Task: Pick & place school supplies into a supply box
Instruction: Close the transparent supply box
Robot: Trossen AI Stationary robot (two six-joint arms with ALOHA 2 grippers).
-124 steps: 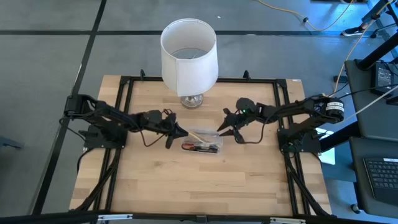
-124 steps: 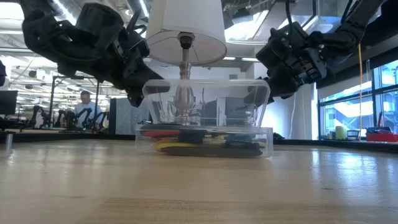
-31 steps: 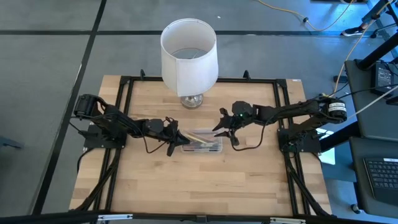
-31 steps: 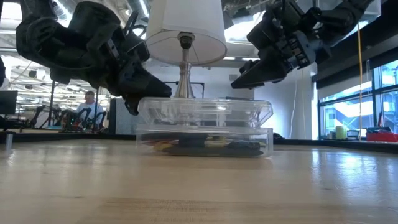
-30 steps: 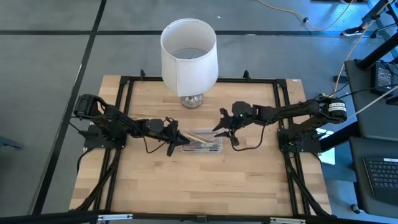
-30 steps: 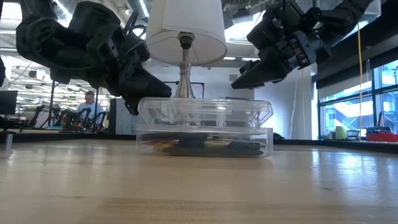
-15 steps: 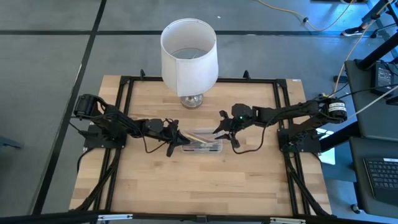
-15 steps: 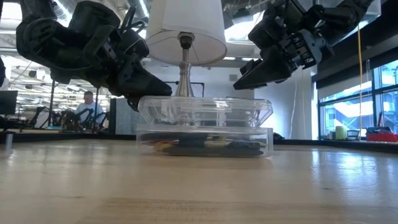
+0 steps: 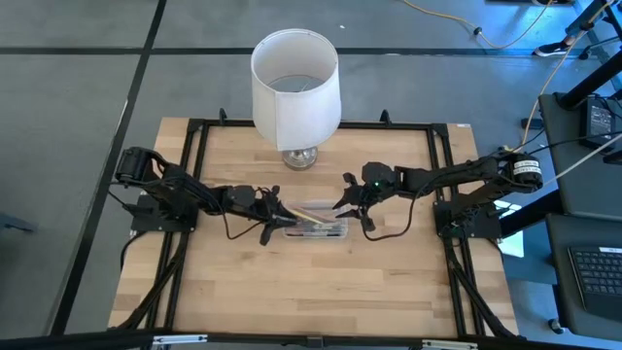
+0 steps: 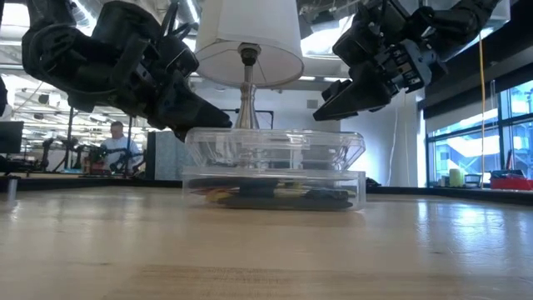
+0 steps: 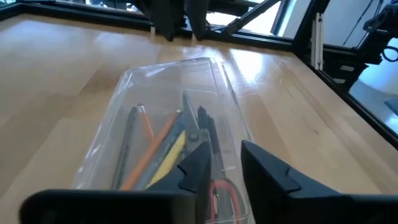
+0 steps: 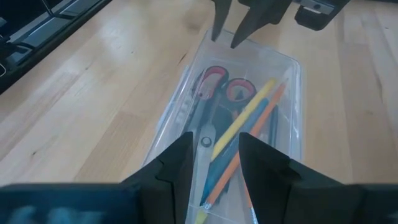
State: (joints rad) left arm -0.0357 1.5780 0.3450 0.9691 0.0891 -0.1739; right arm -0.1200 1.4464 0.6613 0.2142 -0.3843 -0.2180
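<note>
1. Sitting at mid-table, the small clear plastic rectangular supply box (image 9: 314, 224) is now lying with its clear lid (image 10: 275, 148) only partly lowered over it; four seconds ago that lid was standing raised between the arms.
2. Showing through the walls are the school supplies: the yellow and orange pencils (image 12: 245, 140) and the red-handled scissors (image 12: 214, 84), all lying inside.
3. Hovering just off the box's left end, the left gripper (image 9: 271, 216) is holding nothing, its dark fingers (image 11: 198, 169) parted a little over the lid.
4. Poised just off the other end, the right gripper (image 9: 351, 207) is likewise empty, its fingers (image 12: 180, 163) apart.
5. Judging by this, the packing is finished and only pressing the lid shut may be remaining.
6. Carrying all this is a pale wooden slat table (image 9: 292, 292) in a black frame, with a white-shaded lamp (image 9: 295, 86) behind the box.
7. Beyond, a person (image 10: 115, 142) is sitting in a bright workshop room.
</note>
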